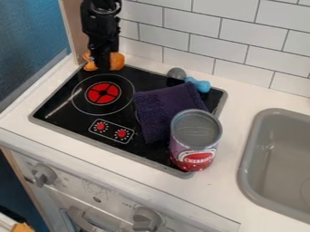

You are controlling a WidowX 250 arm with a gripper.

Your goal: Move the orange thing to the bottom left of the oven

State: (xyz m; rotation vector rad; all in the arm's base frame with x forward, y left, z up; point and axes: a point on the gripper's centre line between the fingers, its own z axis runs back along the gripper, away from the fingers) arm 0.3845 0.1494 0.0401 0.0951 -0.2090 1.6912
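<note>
At the stove's back left corner, the black gripper hangs straight down over the orange thing. Orange shows on both sides of the gripper, and the middle of the thing is hidden behind it. The orange thing is at the rear edge of the black stove top, behind the burner with the red centre.
A dark purple cloth lies across the stove's right half. A cherry can stands at the front right. Behind the cloth is a blue and grey object. A grey sink is at the right; a tiled wall rises behind.
</note>
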